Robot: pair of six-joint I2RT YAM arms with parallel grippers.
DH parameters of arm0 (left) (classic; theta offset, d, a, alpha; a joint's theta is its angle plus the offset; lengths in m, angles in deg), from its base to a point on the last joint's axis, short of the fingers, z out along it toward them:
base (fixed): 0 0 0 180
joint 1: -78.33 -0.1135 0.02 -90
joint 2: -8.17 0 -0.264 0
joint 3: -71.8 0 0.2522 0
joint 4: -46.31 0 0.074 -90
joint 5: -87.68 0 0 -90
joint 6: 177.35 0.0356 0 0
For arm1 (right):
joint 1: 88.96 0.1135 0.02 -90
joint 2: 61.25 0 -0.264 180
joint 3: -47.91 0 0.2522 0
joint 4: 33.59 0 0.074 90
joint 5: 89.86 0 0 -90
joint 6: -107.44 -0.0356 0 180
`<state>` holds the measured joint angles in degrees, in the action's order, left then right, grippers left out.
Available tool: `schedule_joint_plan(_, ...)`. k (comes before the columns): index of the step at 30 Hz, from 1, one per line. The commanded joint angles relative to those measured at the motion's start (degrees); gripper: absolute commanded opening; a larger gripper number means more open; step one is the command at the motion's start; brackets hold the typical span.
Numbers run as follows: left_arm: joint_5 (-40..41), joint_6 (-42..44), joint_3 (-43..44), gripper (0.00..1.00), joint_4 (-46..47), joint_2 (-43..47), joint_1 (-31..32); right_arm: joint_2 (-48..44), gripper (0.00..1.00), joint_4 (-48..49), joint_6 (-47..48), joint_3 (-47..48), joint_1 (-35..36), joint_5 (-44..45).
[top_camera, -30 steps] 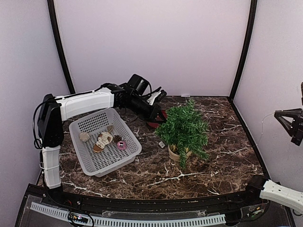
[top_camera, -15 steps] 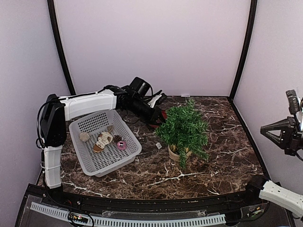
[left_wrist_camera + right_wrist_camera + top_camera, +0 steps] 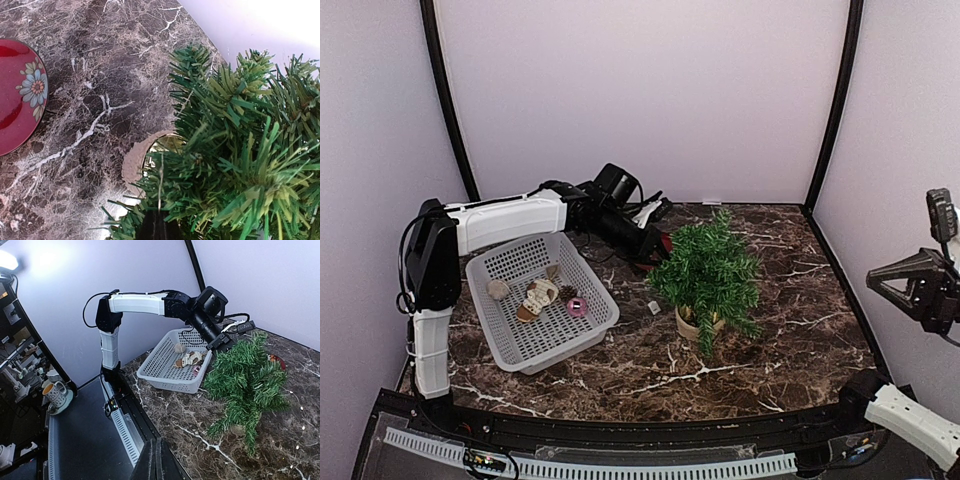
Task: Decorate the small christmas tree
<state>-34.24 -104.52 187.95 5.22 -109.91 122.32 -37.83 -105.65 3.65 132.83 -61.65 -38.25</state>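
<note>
1 small christmas tree (image 3: 708, 270), 1 basket (image 3: 520, 260), 1 red plate (image 3: 20, 95); L gripper (image 3: 655, 243) closed by tree, R gripper (image 3: 155, 460) closed too.

Upright on the dark marbled table (image 3: 800, 300), centre-right: the small christmas tree (image 3: 708, 272), approx. midway btwn front & back edges. Dark green needle branches spread wide, lower ones drooping over its round beige pot (image 3: 688, 326), w/ one long sprig hanging down in front. Pot sits flat on the tabletop.
</note>
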Motion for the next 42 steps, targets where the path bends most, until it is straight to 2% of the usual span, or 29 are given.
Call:
schedule_joint_plan(1, -0.8, 0.1, 1.8, 0.01, -0.3, 0.5, 0.3, 0.0, 0.0, 4.9, -0.6, 4.4, -0.4, 1.4)
schedule_joint_plan(4, -0.7, 0.2, 2.1, 0.0, -0.5, 0.5, 0.4, 1.5, 0.01, 3.1, 0.3, 5.1, -0.4, 12.9)
schedule_joint_plan(5, -0.4, 0.2, 2.1, 0.01, -0.6, 0.5, 0.3, 2.5, 0.16, 1.5, -0.6, 4.5, -0.4, 20.6)
schedule_joint_plan(6, -0.3, 0.2, 2.1, 0.02, -0.7, 0.5, 0.3, 3.9, 0.22, -0.4, -2.3, 3.2, -0.4, 28.4)
schedule_joint_plan(8, -0.1, 0.2, 2.0, 0.05, -0.8, 0.5, 0.3, 5.9, 0.27, -2.8, -5.9, -0.7, -0.4, 38.4)
schedule_joint_plan(10, 0.1, 0.2, 1.9, 0.06, -0.7, 0.5, 0.3, 6.0, 0.32, -1.2, -9.4, -4.8, -0.4, 43.1)
schedule_joint_plan(12, 0.1, 0.3, 1.8, 0.07, -0.5, 0.5, 0.3, 5.9, 0.44, 1.3, -12.1, -7.8, -0.4, 47.9)
schedule_joint_plan(17, -0.1, 0.4, 1.2, 0.08, 0.3, 0.4, 0.3, 11.1, 0.63, 7.5, -13.8, -12.6, -0.5, 59.3)
schedule_joint_plan(20, -0.3, 0.4, 1.2, 0.08, 0.6, 0.2, 0.3, 17.6, 0.64, 13.2, -12.2, -12.5, -0.6, 61.0)
schedule_joint_plan(24, -0.5, 0.7, 1.1, 0.08, 0.4, -0.1, 0.4, 27.8, 0.78, 22.5, -7.2, -11.6, -1.0, 66.7)
schedule_joint_plan(27, -0.5, 1.1, 1.1, 0.08, 0.2, -0.2, 0.3, 37.8, 0.76, 25.1, -2.1, -7.8, -4.2, 65.9)
schedule_joint_plan(31, -1.0, 0.9, 0.9, 0.09, 0.8, -0.4, 0.3, 49.4, 0.66, 27.8, 3.1, -3.1, -10.2, 55.2)
schedule_joint_plan(37, -1.8, 1.1, 1.8, 0.09, 0.5, -1.6, 0.3, 63.5, 0.69, 30.2, 11.4, 2.3, -11.5, 50.3)
schedule_joint_plan(42, -2.3, 1.2, 1.7, 0.09, 0.7, -1.8, 0.3, 69.8, 0.69, 31.5, 18.3, 2.6, -11.8, 49.2)
